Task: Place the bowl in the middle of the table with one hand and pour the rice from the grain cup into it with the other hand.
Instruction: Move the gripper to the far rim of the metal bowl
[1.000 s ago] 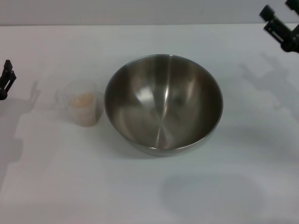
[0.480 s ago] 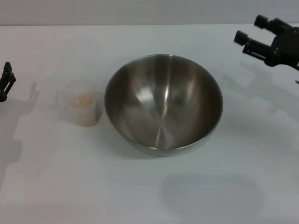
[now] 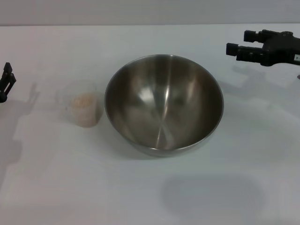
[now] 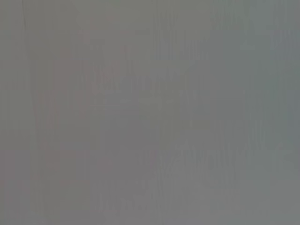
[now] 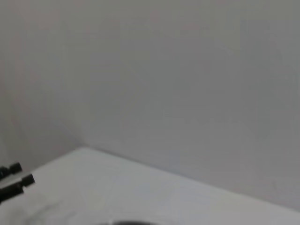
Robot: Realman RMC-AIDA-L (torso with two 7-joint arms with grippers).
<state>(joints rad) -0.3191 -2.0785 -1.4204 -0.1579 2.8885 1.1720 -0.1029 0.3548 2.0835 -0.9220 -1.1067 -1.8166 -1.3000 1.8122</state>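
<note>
The bowl [image 3: 164, 104] stands upright at the centre of the head view, its brushed steel interior empty. Just left of it, near the rim but apart from it, stands the cup [image 3: 84, 103], upright, with rice [image 3: 85, 100] visible through its clear wall. Both rest on the table [image 3: 70, 187], which fills nearly the whole frame.

The right gripper [image 3: 236, 43] is in the upper right of the head view, above the table and to the right of the bowl, clear of its rim. It lies roughly level and points toward frame left. Its two fingers [image 3: 233, 49] stand apart with a gap between them; nothing is held.

The left gripper [image 3: 6, 80] shows only as a small dark part at the left edge of the head view, well apart from the cup. Its fingers are apart.

In the right wrist view, the table shows as a pale surface in the lower part of the frame, with two dark finger tips of the left gripper [image 5: 16, 180] at the lower left edge. The left wrist view shows a uniform grey field with no distinguishable object.
</note>
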